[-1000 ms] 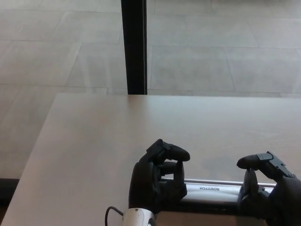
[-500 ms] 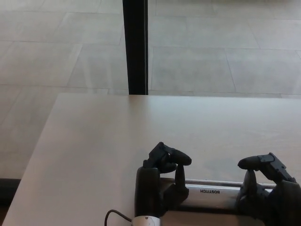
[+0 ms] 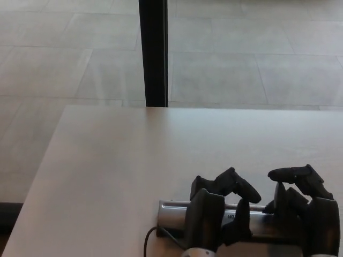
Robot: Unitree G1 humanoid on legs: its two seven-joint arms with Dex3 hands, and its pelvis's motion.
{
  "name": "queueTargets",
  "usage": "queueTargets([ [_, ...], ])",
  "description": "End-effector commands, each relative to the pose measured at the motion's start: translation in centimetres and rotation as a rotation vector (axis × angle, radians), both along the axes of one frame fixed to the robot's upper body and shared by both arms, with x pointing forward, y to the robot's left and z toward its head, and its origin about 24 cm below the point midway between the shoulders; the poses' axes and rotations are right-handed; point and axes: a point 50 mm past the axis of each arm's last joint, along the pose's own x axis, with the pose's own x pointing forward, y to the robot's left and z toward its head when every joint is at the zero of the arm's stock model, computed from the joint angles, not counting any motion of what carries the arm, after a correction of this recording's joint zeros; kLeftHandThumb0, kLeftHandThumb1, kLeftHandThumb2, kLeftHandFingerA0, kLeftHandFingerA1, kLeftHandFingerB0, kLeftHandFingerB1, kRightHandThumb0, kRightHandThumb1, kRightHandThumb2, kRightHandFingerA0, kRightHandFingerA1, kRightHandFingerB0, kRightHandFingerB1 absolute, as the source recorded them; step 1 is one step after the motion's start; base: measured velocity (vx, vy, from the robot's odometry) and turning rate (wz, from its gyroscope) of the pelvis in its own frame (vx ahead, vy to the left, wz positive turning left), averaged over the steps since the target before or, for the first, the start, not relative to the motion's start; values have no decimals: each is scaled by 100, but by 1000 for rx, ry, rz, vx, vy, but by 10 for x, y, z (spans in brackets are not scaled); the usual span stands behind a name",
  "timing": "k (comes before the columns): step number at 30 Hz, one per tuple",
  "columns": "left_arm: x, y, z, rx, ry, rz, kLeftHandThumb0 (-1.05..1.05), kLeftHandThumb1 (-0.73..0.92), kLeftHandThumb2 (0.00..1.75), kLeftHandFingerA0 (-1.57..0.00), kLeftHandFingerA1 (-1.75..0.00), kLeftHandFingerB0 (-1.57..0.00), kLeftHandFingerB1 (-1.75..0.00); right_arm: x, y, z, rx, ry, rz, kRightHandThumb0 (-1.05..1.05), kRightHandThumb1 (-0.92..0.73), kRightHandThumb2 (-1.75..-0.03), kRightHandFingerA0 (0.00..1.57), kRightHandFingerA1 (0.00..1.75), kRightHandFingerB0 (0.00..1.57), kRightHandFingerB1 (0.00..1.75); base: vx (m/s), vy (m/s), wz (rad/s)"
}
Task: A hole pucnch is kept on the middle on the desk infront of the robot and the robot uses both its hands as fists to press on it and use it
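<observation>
- Head view: the pale desk (image 3: 118,176) fills most of the picture, with a grey tiled floor (image 3: 257,64) beyond its far edge and a dark upright post (image 3: 153,53) rising at about twelve o'clock, a little to the left.
- The hole punch (image 3: 174,210), a long silver bar, lies crosswise near the desk's near edge at about five o'clock, its left end bare and the rest under the two hands.
- The left hand (image 3: 220,211) sits on the middle of the bar, its fingers curled down over it, clenched like a loose fist and not gripping around it.
- The right hand (image 3: 300,206) sits on the bar's right part at about four o'clock, likewise curled into a fist, with one finger arched above the rest.
- A thin dark cable (image 3: 151,238) loops by the left wrist at six o'clock.
- Step in hand, as I judge it: both fists are placed on the lever and the press itself is about to be made or just starting; whether the lever is already down I cannot tell.
- Next move calls for an even downward push from both arms, so the bar does not tip or slide.
- Against the earlier frames: the left hand has shifted towards three o'clock along the bar, closing on the right hand, and the bar's left end, covered before, is now bare.
</observation>
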Motion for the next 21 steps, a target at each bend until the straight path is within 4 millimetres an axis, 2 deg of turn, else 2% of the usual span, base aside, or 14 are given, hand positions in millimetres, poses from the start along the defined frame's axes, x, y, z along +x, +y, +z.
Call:
queueTargets([
  [1, -22, -18, -15, 464, -528, -262, -23, 41, 110, -103, -175, -72, -175, -45, -33, -83, -813, 381, -159, -42, -72, -62, 63, 127, 61, 104, 0, 0, 0],
  [6, -20, -17, -14, 456, -520, -259, -28, 47, 116, -104, -175, -69, -175, -46, -30, -79, -754, 309, -232, -43, -71, -61, 71, 141, 64, 118, 0, 0, 0],
  [7, -23, -17, -16, 439, -518, -251, -38, 48, 116, -128, -144, -102, -129, -48, -29, -78, -640, 274, -277, -39, -44, -88, 109, 131, 89, 114, 0, 0, 0],
  [9, -26, -16, -19, 431, -510, -250, -38, 48, 116, -128, -144, -102, -129, -52, -27, -80, -523, 275, -307, -39, -44, -88, 109, 131, 89, 114, 0, 0, 0],
  [10, -28, -17, -20, 397, -471, -236, -34, 53, 114, -102, -175, -79, -159, -52, -25, -75, -316, 231, -336, -28, -63, -63, 85, 173, 74, 150, 0, 0, 0],
  [11, -28, -17, -19, 376, -464, -223, -32, 53, 115, -103, -175, -82, -156, -51, -25, -73, -273, 216, -332, -36, -51, -92, 115, 135, 96, 119, 0, 0, 0],
  [12, -29, -18, -18, 330, -436, -198, -28, 54, 118, -104, -175, -74, -169, -48, -23, -67, -174, 180, -321, -37, -77, -64, 83, 171, 69, 139, 0, 0, 0],
  [14, -25, -14, -12, 259, -401, -168, -25, 63, 111, -97, -175, -77, -153, -42, -21, -46, -164, 36, -258, -42, -83, -70, 86, 164, 76, 136, 0, 0, 0],
  [15, -23, -12, -7, 206, -367, -153, -24, 64, 106, -97, -175, -64, -174, -38, -22, -36, -176, -23, -235, -41, -84, -69, 84, 169, 69, 141, 0, 0, 0],
  [16, -18, -8, -1, 158, -334, -122, -25, 69, 101, -94, -175, -74, -135, -32, -22, -25, -148, -62, -233, -42, -82, -69, 88, 175, 62, 165, 0, 0, 0],
  [18, -6, 2, 16, 88, -352, -81, -19, 64, 107, -97, -175, -77, -127, -23, -25, -1, -104, -152, -194, -36, -83, -77, 90, 175, 54, 171, 0, 0, 0],
  [19, -7, 2, 16, 88, -351, -82, -19, 64, 107, -97, -175, -77, -127, -24, -25, -1, -104, -152, -194, -36, -83, -77, 90, 175, 54, 171, 0, 0, 0],
  [20, 7, 13, 38, -46, -312, -43, -23, 70, 107, -99, -175, -62, -172, -14, -28, 25, -85, -219, -177, -32, -77, -87, 98, 175, 57, 163, 0, 0, 0],
  [21, 12, 18, 48, -106, -300, -31, -23, 70, 107, -99, -175, -62, -172, -11, -29, 37, -77, -247, -166, -32, -77, -87, 98, 175, 57, 163, 0, 0, 0],
])
